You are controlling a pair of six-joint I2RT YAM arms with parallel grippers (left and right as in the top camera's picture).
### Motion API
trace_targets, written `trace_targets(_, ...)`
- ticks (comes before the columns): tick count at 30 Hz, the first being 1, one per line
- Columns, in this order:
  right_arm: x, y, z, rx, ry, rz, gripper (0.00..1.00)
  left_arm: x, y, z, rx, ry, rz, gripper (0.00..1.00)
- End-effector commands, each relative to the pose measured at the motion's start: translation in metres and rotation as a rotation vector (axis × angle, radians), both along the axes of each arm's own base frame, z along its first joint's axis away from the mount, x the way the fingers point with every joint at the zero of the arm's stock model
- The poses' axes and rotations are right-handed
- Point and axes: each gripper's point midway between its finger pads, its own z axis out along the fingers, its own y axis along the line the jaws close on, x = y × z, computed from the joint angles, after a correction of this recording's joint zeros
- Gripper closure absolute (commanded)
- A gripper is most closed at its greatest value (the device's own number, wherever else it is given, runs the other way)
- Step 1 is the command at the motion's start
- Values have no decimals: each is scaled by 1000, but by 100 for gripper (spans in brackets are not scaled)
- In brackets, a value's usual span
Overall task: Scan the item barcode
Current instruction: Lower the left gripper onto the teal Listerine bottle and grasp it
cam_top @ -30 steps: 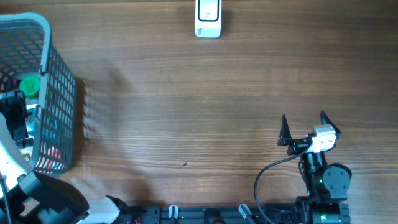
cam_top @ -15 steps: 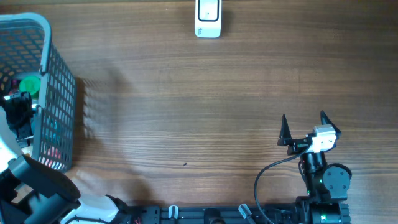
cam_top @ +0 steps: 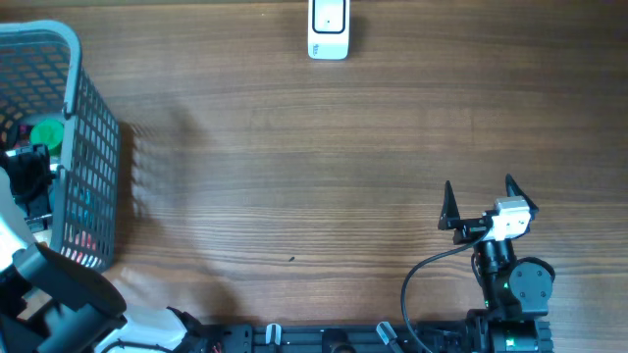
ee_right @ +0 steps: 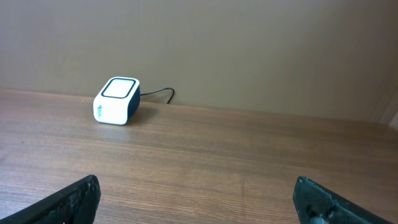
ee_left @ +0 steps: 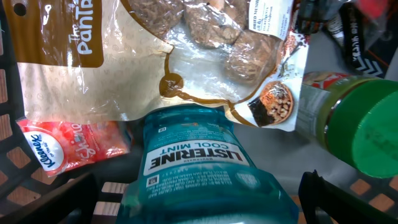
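Okay, I see my left gripper [ee_left: 199, 196] spread wide inside basket [cam_top: 93, 147], fingers either side of Listerine bottle [ee_left: 193, 158], nothing clamped. Bottle lies beside Kleenex pack [ee_left: 68, 146], under snack bag [ee_left: 124, 62]. Scanner [cam_top: 328, 29] at far edge. My right gripper [cam_top: 481, 204] released, empty.

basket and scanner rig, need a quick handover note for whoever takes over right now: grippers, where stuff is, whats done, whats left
Left gripper: jaws open, holding nothing, down inside the basket right over the Listerine Cool Mint bottle.
Right gripper: jaws open, empty, over the bare table near its base, facing the scanner.
Items: all in the basket. The Listerine lies beside a green-capped bottle, a Kleenex pack and a snack bag. The scanner sits at the far table edge.
Done: nothing picked, nothing at the scanner.
Left: grip an item, probably the Listerine, lift it out and show its barcode to the scanner.
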Motion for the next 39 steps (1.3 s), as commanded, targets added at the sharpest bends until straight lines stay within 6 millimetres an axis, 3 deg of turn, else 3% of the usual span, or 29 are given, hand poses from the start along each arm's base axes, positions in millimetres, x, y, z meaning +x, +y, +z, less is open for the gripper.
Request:
trace_targets(1,0,-1,2,-8,-10,-8,0,-1,-1,-17,-41,32,2,3)
trace_targets(5,0,-1,2,-8,-10,-8,0,-1,-1,-17,-42,34,-2,13)
trace_targets(9,0,-1,2,-8,-10,-8,0,-3,-3,-17,-47,39,-3,30)
trace_targets(14,0,-1,2,-8,-10,-8,0,-6,-5,-17,-57,51,-3,36)
trace_targets(19,0,-1,2,-8,-10,-8,0,-8,-7,-14,-66,61,-4,48)
trace_targets(22,0,-1,2,-8,-10,-8,0,-8,-7,-7,-61,59,-17,49)
trace_targets(26,0,-1,2,-8,-10,-8,0,-6,-5,11,-49,49,-33,49)
trace_targets(28,0,-1,2,-8,-10,-8,0,-2,-2,34,-18,25,-58,49)
trace_targets(39,0,-1,2,-7,-10,-8,0,-1,-1,116,101,-88,-83,46)
